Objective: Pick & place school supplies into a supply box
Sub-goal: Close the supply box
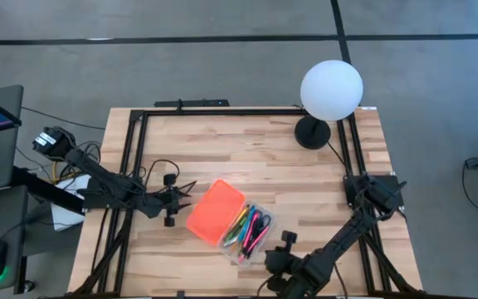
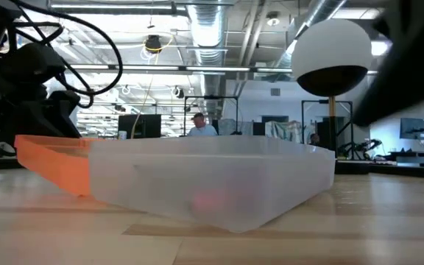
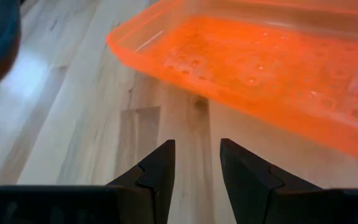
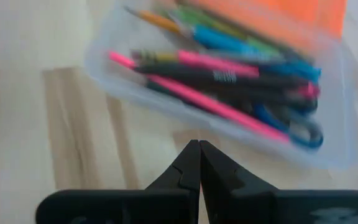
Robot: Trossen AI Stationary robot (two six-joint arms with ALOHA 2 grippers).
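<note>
supply box point(image 1: 243, 224) loaded, orange lid point(image 1: 215, 211) hinged open so the tray stays reachable

high view: i see it mid-table; left gripper point(image 1: 173, 202) at its 9 o'clock, right gripper point(image 1: 276, 264) at 5. low view: clear wall point(image 2: 212, 184) near. left wrist: jaws apart, empty, facing lid point(image 3: 260, 68). right wrist: jaws together, pens point(image 4: 229, 78) and scissors point(image 4: 297, 130) inside.
</note>
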